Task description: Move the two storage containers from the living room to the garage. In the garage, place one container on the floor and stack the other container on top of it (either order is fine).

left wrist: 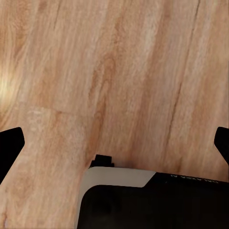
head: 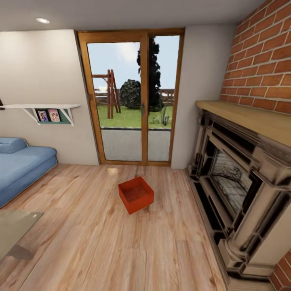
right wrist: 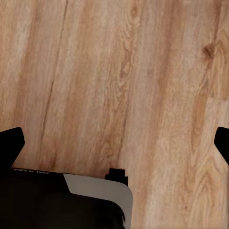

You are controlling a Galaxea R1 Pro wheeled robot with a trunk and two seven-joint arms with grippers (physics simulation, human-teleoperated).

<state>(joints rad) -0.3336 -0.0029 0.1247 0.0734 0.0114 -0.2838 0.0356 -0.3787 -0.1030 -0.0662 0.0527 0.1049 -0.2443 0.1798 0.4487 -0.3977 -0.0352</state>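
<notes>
One orange-red storage container (head: 136,195) sits on the light wood-plank floor (head: 93,238) of the living room, in front of the glass patio door (head: 133,101) and turned at an angle. It is topless and looks empty. In the left wrist view my left gripper (left wrist: 114,143) hangs open over bare planks, its dark fingertips (left wrist: 10,145) far apart at the frame's sides. My right gripper (right wrist: 114,143) is likewise open above the wood floor, with nothing between its fingertips (right wrist: 11,143).
A brick fireplace (head: 238,182) with a wooden mantel runs along the right. A blue sofa (head: 20,165) stands at the left under a wall shelf (head: 44,109). A glass table corner (head: 16,230) juts in at lower left. Part of my black-and-white body (left wrist: 143,200) appears below each wrist.
</notes>
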